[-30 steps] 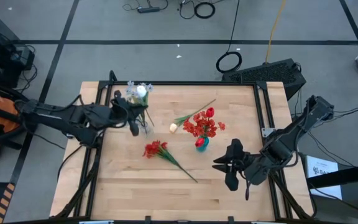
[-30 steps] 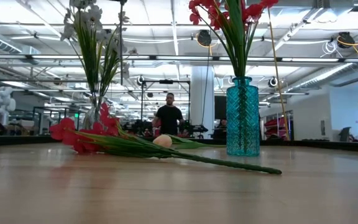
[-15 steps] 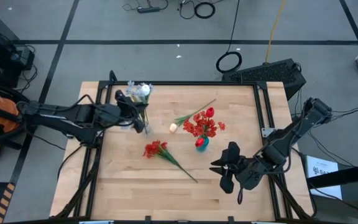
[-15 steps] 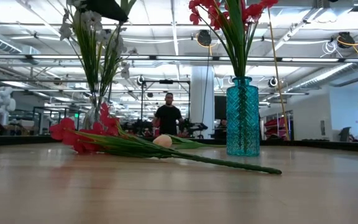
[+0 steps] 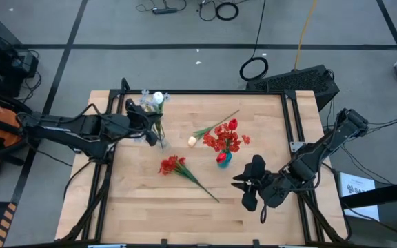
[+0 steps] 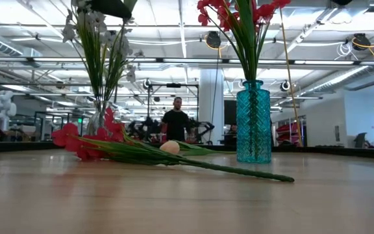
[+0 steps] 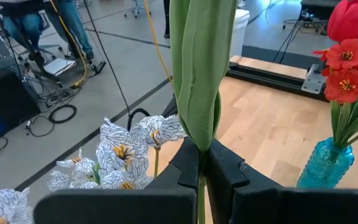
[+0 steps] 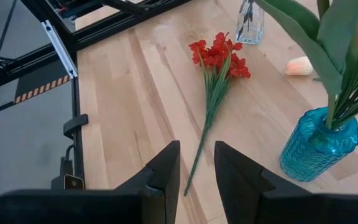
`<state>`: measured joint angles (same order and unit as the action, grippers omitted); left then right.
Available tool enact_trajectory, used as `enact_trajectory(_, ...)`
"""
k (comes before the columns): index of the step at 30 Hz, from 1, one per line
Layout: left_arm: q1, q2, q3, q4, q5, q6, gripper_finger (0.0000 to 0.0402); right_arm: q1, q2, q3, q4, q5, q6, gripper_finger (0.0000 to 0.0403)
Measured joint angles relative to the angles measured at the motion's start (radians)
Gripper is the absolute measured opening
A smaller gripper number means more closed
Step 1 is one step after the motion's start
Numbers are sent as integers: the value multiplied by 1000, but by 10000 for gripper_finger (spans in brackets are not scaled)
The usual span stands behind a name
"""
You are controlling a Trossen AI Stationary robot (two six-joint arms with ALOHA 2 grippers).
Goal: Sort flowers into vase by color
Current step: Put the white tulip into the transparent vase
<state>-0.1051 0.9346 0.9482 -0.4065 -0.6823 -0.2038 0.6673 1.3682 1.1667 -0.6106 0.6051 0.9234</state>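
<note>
Left pincer (image 7: 202, 177) clamped a smooth waxy green stem (image 7: 197, 74), right pincer (image 8: 197, 167) hung part-open over the wood-grain counter (image 8: 135, 74).

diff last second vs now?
The left gripper, shut on a green stem, shifted slightly over the clear vase of white flowers. The right gripper, open and empty, sank a little. The red spray, cream bud and teal vase stayed put.

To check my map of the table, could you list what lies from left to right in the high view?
Left gripper shut on a green stem at the clear vase, red flower bunch lying flat, cream bud, blue vase, right gripper.
</note>
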Motion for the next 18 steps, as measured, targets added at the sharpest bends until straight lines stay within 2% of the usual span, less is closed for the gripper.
enact_trajectory(10,0,-35,0,-43,0,-1,11,-11,0,0,0,0,0,90)
enact_trajectory(18,-2,-33,-7,-81,1,-66,11,-13,0,0,0,0,0,90)
